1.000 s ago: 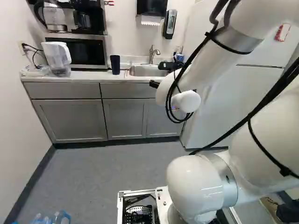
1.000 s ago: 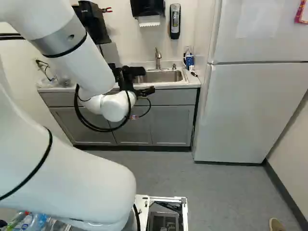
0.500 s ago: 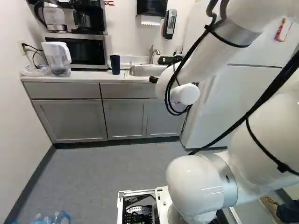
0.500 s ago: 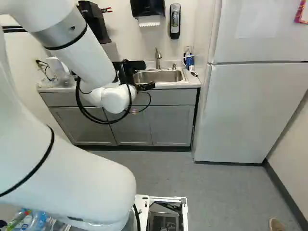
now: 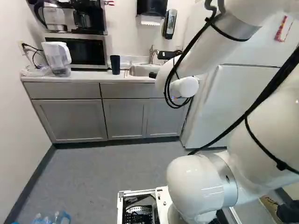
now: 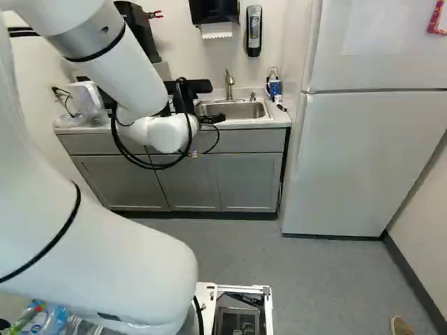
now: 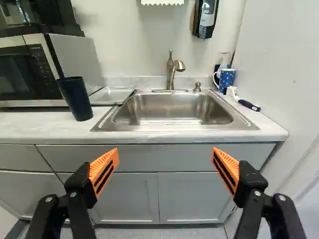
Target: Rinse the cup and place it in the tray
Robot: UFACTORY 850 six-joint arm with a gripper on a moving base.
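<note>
My gripper (image 6: 211,118) is partly hidden behind the arm's wrist in the right base view, at counter height near the sink. In the wrist view the gripper (image 7: 165,153) stands wide open, its orange pads far apart and nothing between them. A dark blue cup (image 7: 76,98) stands upright on the counter, ahead of the gripper and off to the microwave side; the same cup (image 5: 115,64) shows left of the sink in the left base view. Behind it lies a clear shallow tray (image 7: 112,94), between microwave and sink. The steel sink (image 7: 172,110) with its faucet (image 7: 174,69) is straight ahead.
A microwave (image 7: 30,74) and a water pitcher (image 5: 57,58) stand on the counter. By the sink's fridge-side corner are a blue dotted mug (image 7: 226,78) and a brush (image 7: 244,102). The refrigerator (image 6: 363,160) rises beside the counter; bottles (image 5: 51,218) lie near the base.
The arm's wrist has risen with the open gripper, seen in both base views. The base, the cup and the things on the counter have stayed where they were.
</note>
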